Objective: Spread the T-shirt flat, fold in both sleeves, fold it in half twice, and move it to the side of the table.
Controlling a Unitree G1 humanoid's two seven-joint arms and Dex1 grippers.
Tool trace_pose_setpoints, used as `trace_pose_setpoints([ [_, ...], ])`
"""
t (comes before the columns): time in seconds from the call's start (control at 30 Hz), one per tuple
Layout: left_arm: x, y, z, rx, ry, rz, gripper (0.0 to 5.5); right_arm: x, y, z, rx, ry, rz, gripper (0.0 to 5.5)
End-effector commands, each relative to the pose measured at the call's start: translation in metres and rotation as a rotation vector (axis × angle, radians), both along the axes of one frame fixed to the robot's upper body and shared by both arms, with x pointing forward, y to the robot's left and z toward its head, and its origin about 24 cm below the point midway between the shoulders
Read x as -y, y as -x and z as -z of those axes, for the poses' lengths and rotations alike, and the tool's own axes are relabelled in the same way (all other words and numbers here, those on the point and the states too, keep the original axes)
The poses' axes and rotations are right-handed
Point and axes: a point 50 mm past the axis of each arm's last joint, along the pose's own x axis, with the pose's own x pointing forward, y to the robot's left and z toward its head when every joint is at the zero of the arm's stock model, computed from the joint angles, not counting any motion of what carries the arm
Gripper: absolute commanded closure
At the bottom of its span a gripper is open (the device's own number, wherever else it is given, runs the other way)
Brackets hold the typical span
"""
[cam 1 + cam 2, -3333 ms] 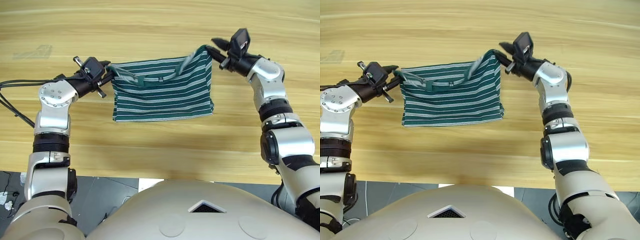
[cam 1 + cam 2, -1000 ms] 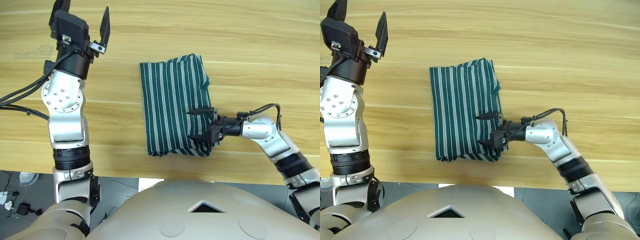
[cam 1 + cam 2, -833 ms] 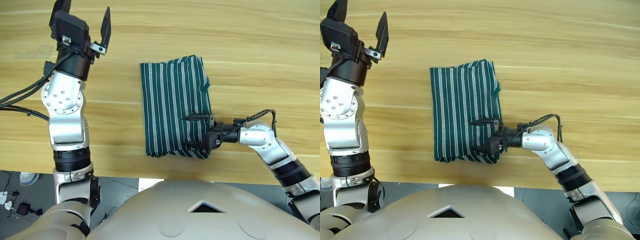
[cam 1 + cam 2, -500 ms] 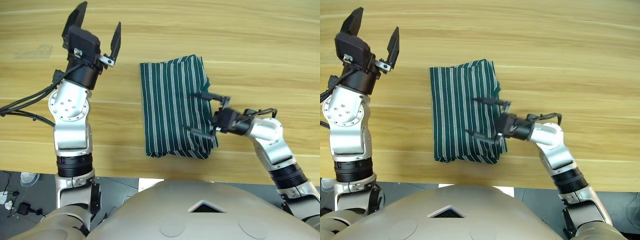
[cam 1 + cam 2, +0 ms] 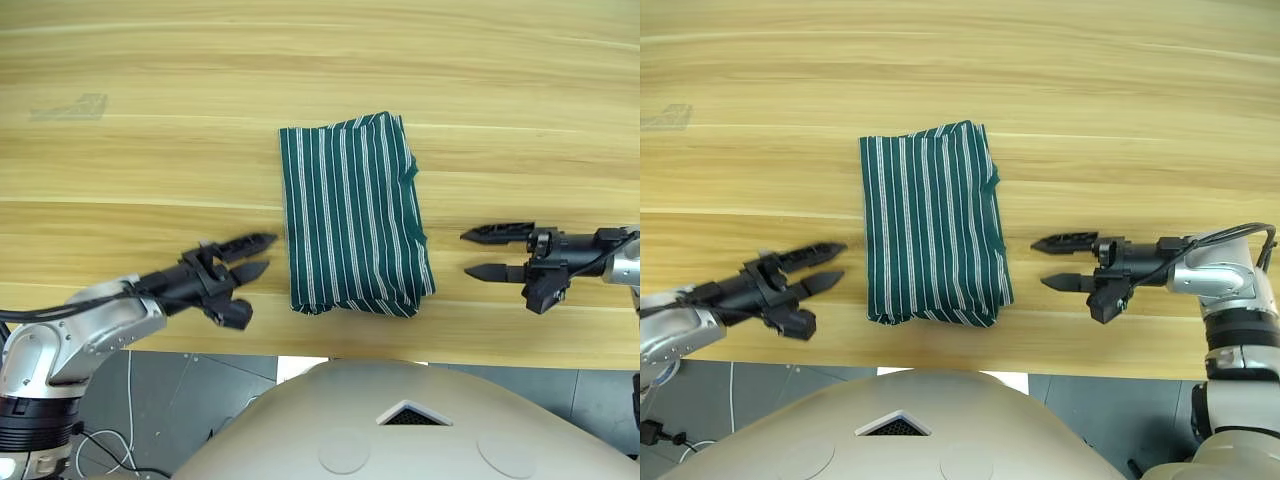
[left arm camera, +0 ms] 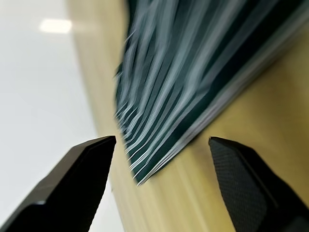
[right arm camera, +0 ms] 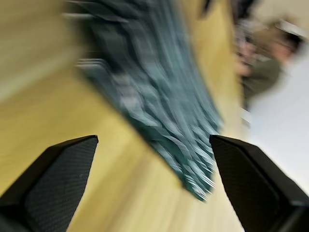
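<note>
Folded T-shirt (image 5: 350, 215) lies by the table's (image 5: 150, 150) near edge. Left gripper (image 5: 262, 253) just beside it, right gripper (image 5: 466, 252) farther off. The 2 are spread open, gripping nothing.

A light wooden counter (image 5: 320, 50) of long planks fills most of the frame, its grain running left to right. In its upper left is a faint grey rectangular mark (image 5: 67, 106). Below the counter's near edge, along the bottom of the frame, lies a dark grey floor (image 5: 250, 365), with a small bright white patch (image 5: 300, 368) near the middle. At lower left a thin pale cable (image 5: 105, 437) loops over that floor.
</note>
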Motion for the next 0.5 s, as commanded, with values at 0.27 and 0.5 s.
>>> trace_pose_setpoints([
  [0.27, 0.011, 0.011, 0.034, -0.069, 0.033, 0.148, 1.92, -0.028, -0.013, 0.007, -0.027, -0.003, -0.125, 1.22],
  [0.5, 0.017, -0.003, 0.042, -0.086, 0.032, 0.243, 1.92, -0.047, -0.02, 0.019, -0.091, -0.041, -0.153, 1.22],
])
